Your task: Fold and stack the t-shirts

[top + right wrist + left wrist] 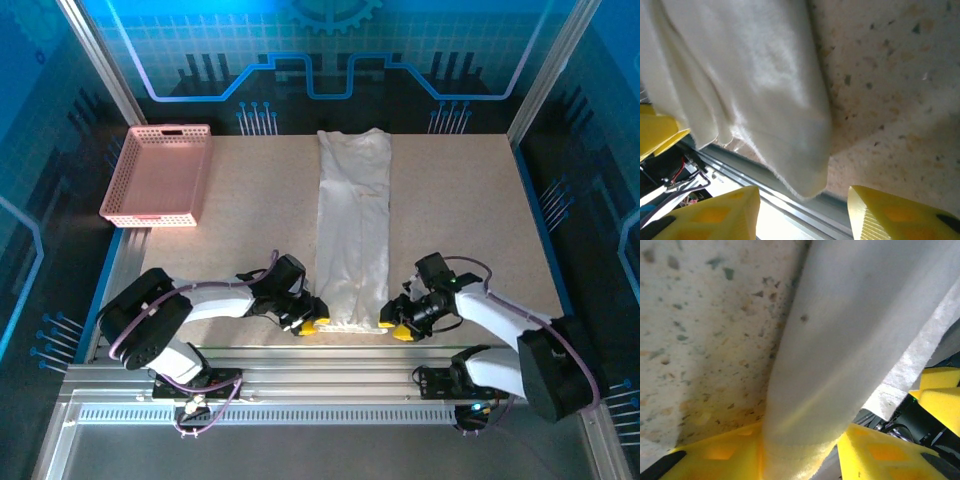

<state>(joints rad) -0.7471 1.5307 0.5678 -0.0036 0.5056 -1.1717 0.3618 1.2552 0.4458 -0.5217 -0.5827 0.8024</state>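
The white t-shirt (353, 230) lies folded into a long narrow strip down the middle of the table, its near end at the table's front edge. No black print shows. My left gripper (311, 326) is at the strip's near left corner. In the left wrist view the shirt's folded edge (850, 330) runs down between the open yellow fingers (715, 455) of the left gripper (800, 455). My right gripper (397, 330) is at the near right corner. It stands open (804, 210), and the shirt's corner (750, 85) hangs just ahead of the gap, touching neither finger.
A pink lattice basket (158, 132) sits at the back left of the speckled table (250, 220). The metal rail (790, 207) at the table's front edge runs right under both grippers. Blue-lit panels wall in the back and sides.
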